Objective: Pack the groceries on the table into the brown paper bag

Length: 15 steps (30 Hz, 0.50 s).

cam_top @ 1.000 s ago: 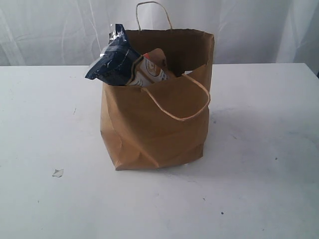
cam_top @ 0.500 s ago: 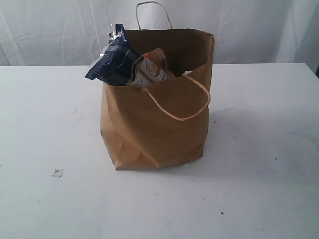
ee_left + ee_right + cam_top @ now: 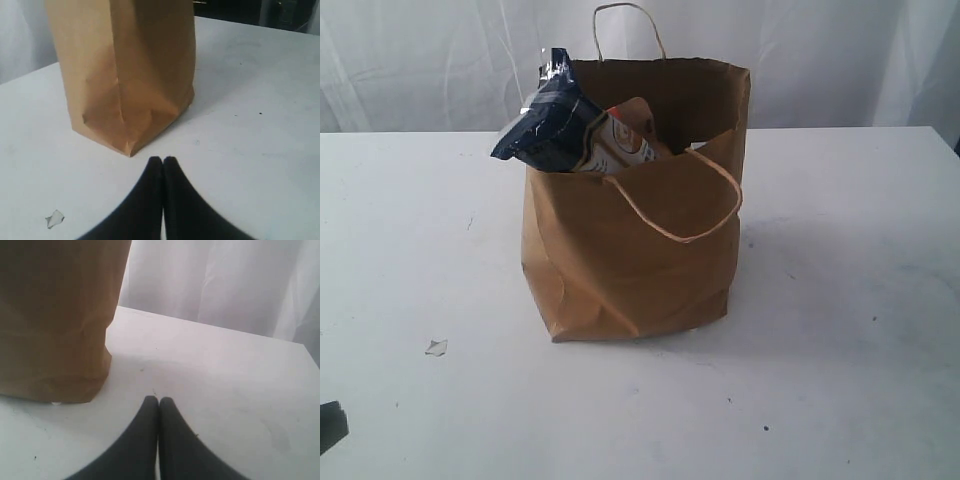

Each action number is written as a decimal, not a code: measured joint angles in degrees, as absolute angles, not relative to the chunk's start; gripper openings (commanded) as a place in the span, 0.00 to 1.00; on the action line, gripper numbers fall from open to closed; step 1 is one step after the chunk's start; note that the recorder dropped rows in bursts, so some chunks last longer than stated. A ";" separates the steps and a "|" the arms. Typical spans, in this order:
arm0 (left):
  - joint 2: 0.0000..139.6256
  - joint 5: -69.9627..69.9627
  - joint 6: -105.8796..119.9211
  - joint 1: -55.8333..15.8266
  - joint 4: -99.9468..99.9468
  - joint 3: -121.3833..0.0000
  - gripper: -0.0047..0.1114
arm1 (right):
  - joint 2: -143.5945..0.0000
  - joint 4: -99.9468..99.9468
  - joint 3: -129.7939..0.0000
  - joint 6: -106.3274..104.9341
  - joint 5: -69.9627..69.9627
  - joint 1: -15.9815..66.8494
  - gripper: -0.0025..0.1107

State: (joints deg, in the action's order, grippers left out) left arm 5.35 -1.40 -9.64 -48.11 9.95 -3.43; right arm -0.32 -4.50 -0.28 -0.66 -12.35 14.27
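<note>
the exterior camera faces the brown paper bag [image 3: 630, 260] from slightly above, with the table [image 3: 840, 300] around it. each wrist camera sits low behind the left gripper [image 3: 163, 161] and right gripper [image 3: 158, 401], looking forward at the bag's base close ahead. all three views share the bag.

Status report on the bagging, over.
Left hand, right hand shut, empty. Paper bag upright, blue packet and pouch poking out. Small scrap on table.

looks like a staged lab set: a white table [image 3: 860, 330] backed by hanging white cloth [image 3: 420, 60].
</note>
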 measured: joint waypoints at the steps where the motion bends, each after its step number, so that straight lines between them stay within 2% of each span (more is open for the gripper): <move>1: 5.35 -0.91 -7.79 -48.11 8.83 -3.43 0.04 | -0.32 -4.50 -0.28 -0.66 -12.35 14.27 0.02; 15: 3.65 1.88 -1.90 -48.11 0.76 -0.17 0.04 | -0.32 -4.50 -0.28 -0.66 -12.35 14.27 0.02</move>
State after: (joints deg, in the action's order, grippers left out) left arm 3.65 1.88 -1.90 -48.11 0.76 -0.17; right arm -0.32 -4.50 -0.28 -0.66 -12.35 14.27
